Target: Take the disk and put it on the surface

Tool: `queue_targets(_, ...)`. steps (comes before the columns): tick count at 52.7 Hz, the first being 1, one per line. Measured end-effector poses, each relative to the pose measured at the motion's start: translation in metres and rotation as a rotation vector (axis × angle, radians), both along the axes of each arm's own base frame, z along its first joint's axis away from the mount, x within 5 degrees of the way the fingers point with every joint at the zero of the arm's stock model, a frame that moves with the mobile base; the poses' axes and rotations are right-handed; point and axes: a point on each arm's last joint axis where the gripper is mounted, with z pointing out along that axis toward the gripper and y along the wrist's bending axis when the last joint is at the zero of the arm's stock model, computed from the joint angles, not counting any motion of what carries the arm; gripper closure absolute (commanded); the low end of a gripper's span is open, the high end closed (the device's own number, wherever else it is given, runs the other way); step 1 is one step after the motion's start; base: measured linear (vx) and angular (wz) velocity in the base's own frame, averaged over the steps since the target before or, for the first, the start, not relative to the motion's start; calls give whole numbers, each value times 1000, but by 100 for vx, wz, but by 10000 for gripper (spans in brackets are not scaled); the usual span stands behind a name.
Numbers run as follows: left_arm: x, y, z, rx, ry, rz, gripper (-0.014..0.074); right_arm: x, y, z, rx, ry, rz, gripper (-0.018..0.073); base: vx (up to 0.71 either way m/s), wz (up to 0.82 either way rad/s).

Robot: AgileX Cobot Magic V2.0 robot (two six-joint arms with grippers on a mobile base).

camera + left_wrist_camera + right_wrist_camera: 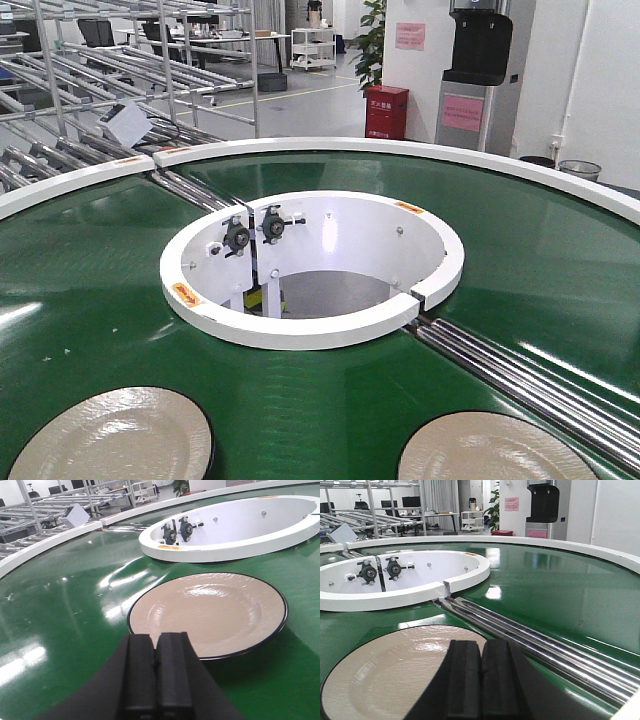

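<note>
At the lower left of the front view you have the left disk (110,437) lying flat on the green belt (330,400). In the left wrist view the left gripper (156,642) sits at its near rim, fingers pressed together, holding nothing. At the lower right lies the right disk (497,447), beside the steel rollers (520,380). The right gripper (481,647), likewise clenched and empty, is raised before it.

left disk (110,435) & right disk (485,448) cut off at btm edge, right disk's near side hidden behind right tool (481,650), wall notice (410,36) txt too small
</note>
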Motion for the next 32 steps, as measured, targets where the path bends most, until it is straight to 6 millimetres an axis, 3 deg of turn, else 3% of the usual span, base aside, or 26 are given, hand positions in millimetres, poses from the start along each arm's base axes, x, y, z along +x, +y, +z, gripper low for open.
queue_targets(32, 0, 0, 0, 0, 0, 0, 598, 0, 0, 0, 0, 0, 0, 568, 0, 0)
